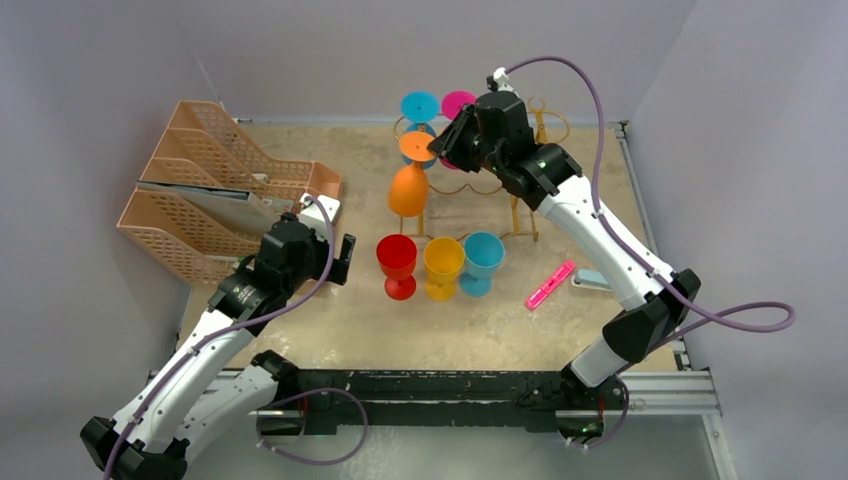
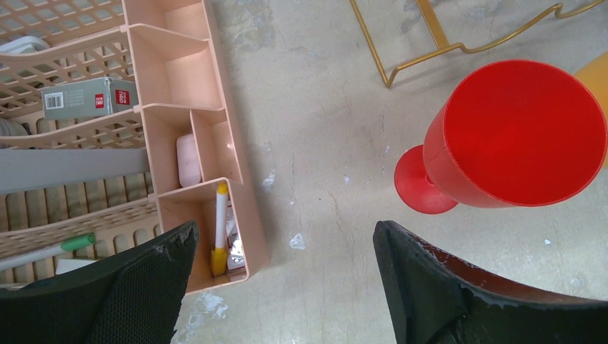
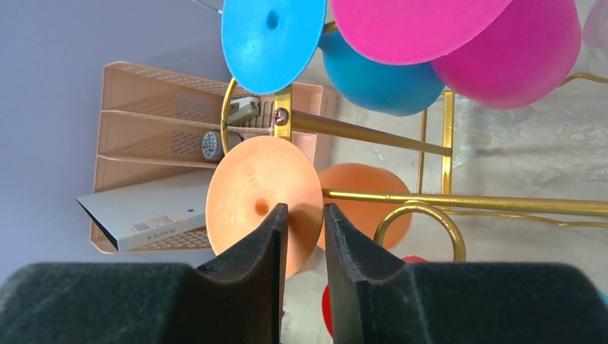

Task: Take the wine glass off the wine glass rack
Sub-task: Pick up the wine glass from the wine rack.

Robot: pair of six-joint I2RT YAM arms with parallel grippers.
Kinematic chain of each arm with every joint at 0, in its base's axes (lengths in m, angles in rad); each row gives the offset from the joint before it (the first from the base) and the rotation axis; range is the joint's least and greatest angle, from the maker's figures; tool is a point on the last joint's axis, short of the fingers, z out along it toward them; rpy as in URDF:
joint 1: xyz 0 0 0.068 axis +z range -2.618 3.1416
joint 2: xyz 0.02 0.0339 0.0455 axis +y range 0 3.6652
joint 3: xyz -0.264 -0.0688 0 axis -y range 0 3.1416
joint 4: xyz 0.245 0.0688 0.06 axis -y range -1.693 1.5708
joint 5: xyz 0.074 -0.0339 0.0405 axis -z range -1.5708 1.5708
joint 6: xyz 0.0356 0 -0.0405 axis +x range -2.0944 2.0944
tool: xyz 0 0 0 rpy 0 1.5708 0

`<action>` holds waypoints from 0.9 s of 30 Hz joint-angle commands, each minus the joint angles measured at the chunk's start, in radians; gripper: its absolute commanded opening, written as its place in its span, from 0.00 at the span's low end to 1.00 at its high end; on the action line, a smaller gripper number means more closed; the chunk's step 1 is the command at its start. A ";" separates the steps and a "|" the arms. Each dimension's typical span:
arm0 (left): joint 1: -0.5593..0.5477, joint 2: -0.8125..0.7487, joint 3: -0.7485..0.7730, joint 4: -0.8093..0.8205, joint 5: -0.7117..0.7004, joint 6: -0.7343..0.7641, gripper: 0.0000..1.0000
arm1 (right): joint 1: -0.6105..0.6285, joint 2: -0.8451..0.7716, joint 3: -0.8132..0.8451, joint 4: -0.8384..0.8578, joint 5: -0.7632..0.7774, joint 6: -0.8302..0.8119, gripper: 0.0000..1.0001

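Hung upside down by its foot on thin gold wire rack: orange plastic wine glass. Right gripper narrowed to a slit at that foot, grip unclear. Left gripper spread wide, empty. Likely risk: foot snagging a loop, tipping rack and neighbouring glasses.

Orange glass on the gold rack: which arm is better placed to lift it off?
Likely right: the right gripper is at the foot of the orange glass on the rack; the left gripper hangs open by the red glass.
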 commanded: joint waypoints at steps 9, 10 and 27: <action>0.004 -0.007 0.029 0.013 0.014 0.020 0.90 | -0.017 -0.050 -0.047 0.081 -0.007 0.062 0.24; 0.004 -0.008 0.028 0.013 0.014 0.020 0.90 | -0.017 -0.053 -0.055 0.088 -0.007 0.069 0.23; 0.005 0.017 0.033 0.012 0.019 0.025 0.90 | -0.020 -0.085 -0.119 0.171 -0.027 0.143 0.00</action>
